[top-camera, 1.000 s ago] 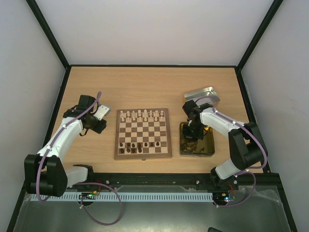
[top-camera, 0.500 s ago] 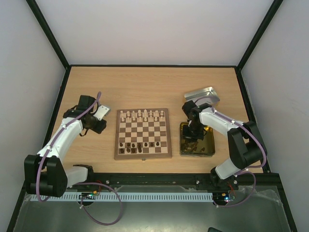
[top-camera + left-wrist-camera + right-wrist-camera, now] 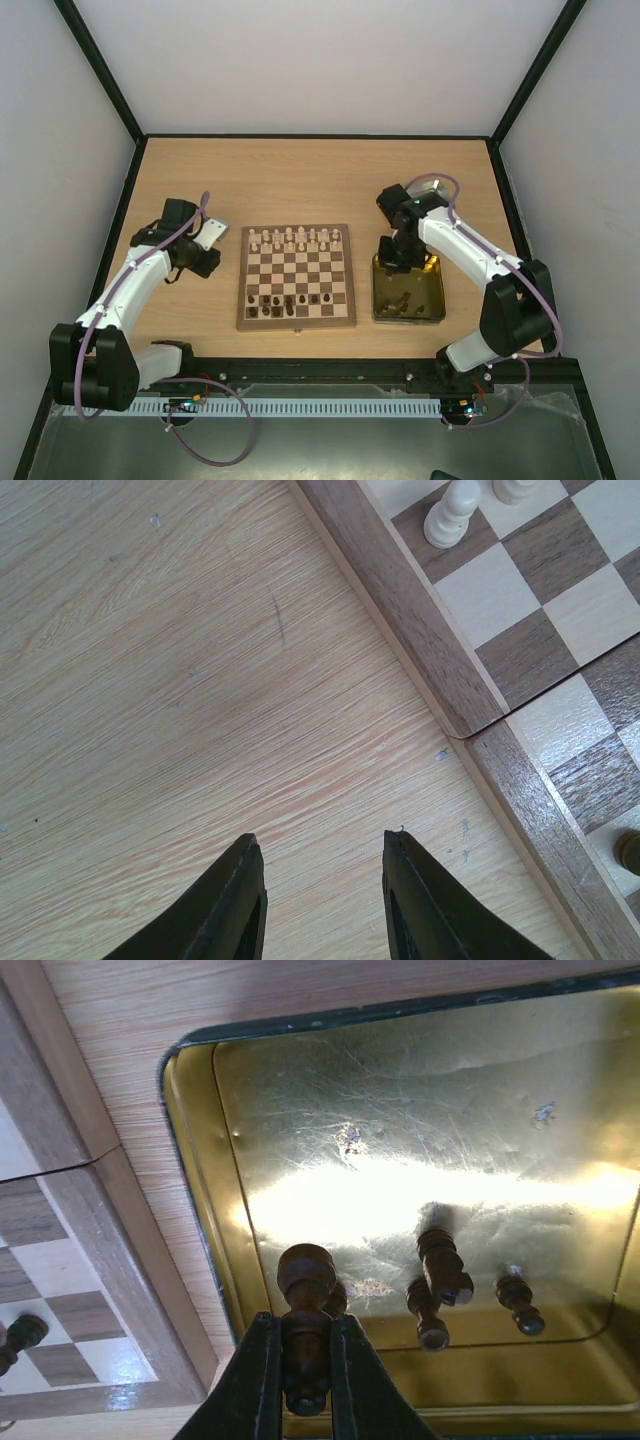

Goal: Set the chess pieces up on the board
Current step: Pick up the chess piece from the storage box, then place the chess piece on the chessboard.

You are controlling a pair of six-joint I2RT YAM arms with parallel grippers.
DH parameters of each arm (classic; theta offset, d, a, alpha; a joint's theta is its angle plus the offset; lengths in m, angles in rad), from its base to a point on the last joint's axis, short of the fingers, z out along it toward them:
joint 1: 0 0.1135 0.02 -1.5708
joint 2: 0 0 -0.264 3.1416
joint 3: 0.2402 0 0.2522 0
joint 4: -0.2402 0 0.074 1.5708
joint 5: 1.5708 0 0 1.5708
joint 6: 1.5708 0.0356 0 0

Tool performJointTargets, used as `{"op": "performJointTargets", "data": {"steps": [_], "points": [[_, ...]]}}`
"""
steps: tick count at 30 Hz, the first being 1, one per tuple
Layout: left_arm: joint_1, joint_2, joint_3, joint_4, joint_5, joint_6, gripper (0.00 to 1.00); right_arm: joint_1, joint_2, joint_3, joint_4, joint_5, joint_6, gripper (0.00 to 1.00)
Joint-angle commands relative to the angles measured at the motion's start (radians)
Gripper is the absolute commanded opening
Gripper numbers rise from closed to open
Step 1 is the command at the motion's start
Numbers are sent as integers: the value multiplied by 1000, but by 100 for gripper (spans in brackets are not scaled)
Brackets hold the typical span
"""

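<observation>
Right pincer (image 3: 305, 1328) grips one dark chessman (image 3: 306, 1272) over the gold tin (image 3: 400, 1110), three more lying beyond it, visible from its wrist and from above; left pincer (image 3: 320, 840), half-open and empty, flanks the board (image 3: 420, 630)

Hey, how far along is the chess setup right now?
Done: cream pieces line the far side of the board, and several dark pieces stand on its near rows. In hand: the right gripper clamps a dark piece over the gold tin. Remaining: at least three loose chessmen lie in it.
</observation>
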Motion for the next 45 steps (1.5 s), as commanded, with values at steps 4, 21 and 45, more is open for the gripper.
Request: {"op": "performJointTargets", "data": {"steps": [4,21,45], "points": [[-4,-28,-29,12,13,14,34,150,10,202,-152,69,90,2],[-6,-29,-49,31,21,21,34,510,205,268,-21,11,262,2],[-9,-23,-62,38,17,22,34,590,304,288,17,-48,257,2]]}}
